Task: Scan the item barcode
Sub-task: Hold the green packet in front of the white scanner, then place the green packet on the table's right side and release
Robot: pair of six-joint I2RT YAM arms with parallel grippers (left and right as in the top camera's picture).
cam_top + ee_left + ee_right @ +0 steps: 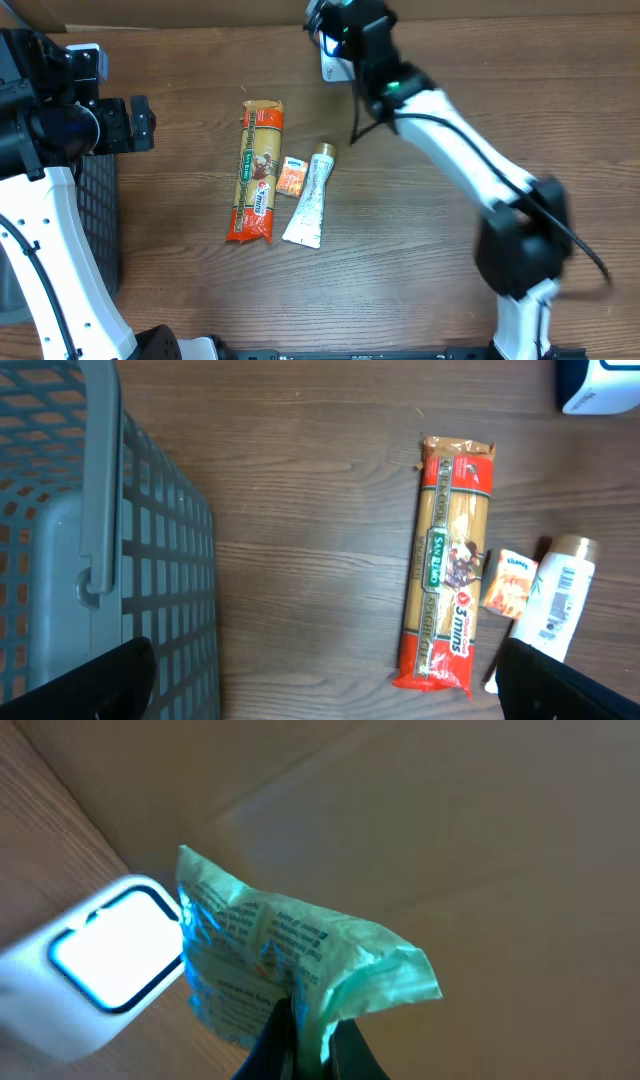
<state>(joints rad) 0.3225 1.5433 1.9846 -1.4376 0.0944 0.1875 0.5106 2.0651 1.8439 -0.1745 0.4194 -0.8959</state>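
Two claws differ: left claw (330, 685) hangs wide, empty; right claw (305, 1032) pinches a crumpled green packet (300, 955) mid-frame, beside the lit scanner (100, 960) lower left. Carry it away from that window to the table's right side and release it.

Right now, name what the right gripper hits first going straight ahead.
Right gripper, shut on the green packet, seems aimed at the brown board beyond; the scanner sits left of that line. Depth is unclear.
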